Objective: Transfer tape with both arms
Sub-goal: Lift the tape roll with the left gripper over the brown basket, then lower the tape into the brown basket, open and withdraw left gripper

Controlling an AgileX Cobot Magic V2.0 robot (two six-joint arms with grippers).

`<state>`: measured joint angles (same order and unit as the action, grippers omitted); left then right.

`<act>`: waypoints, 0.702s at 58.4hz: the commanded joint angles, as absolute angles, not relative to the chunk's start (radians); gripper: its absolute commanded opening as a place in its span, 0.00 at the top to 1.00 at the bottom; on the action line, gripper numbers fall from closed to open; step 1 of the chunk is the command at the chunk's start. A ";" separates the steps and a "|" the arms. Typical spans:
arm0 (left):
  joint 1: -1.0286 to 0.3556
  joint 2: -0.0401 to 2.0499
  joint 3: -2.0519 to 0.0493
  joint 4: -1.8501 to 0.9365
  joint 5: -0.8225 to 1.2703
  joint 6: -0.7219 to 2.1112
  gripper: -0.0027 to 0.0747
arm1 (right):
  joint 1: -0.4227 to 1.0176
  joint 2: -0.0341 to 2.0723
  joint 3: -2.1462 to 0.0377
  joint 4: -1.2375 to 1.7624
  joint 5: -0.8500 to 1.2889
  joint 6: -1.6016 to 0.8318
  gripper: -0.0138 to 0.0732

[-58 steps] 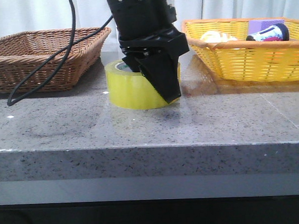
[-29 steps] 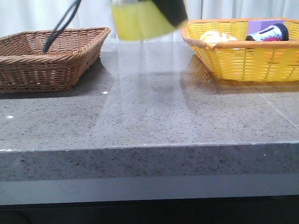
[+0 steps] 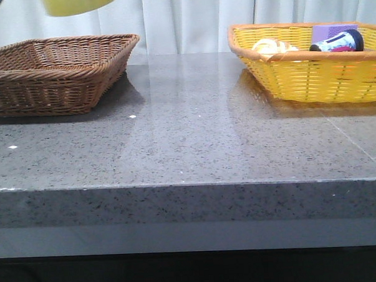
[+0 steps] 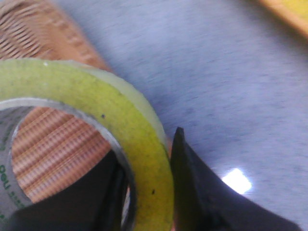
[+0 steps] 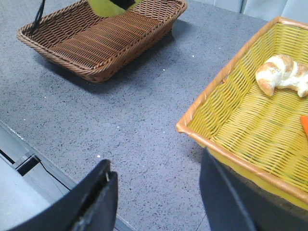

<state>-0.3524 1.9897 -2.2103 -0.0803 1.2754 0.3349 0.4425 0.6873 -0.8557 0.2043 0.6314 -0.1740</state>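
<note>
Right claw (image 5: 156, 192): hanging over the near edge of the grey speckled desk (image 3: 194, 134), its two dark fingers (image 5: 96, 202) standing wide apart with nothing between them. One finger is sitting over bare desk surface, the other over the near corner of the yellow basket (image 5: 250, 125).

Yellow basket, right side of desk in the front view (image 3: 310, 73): holding a pale croissant-like pastry (image 5: 281, 74), and an orange item showing only as a sliver at the wrist view's edge, not identifiable. Towards its far side a dark bottle (image 3: 338, 42) is lying on its side in front of a purple block (image 3: 333, 30).

Brown wicker basket (image 3: 54, 75), left side of desk: no contents showing in the visible part of its interior.

Left claw (image 4: 147, 187): gripping the tape (image 4: 120, 125), one dark finger running inside the roll's core and the other pressing on its outer yellow face. Green lettering is showing on the white inner core. Brown weave is showing through the roll's hole.

Tape position: in the air, clear of the desk, above the brown basket; in the front view only its lower yellow edge (image 3: 76, 3) is showing at the top of frame, over the basket's far side.
</note>
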 commanded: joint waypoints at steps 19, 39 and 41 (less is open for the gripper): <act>-0.273 2.076 -2.245 -0.084 1.283 0.325 0.73 | 0.439 0.689 -0.884 0.202 0.558 -0.176 0.36; -0.273 2.098 -2.247 -0.082 1.283 0.302 0.33 | 0.439 0.689 -0.884 0.202 0.558 -0.176 0.36; -0.273 2.093 -2.247 -0.082 1.283 0.302 0.32 | 0.439 0.689 -0.884 0.202 0.558 -0.176 0.36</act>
<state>-0.2760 2.1761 -2.2124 -0.0740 1.2587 0.3153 0.4425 0.6873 -0.8557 0.2043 0.6314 -0.1740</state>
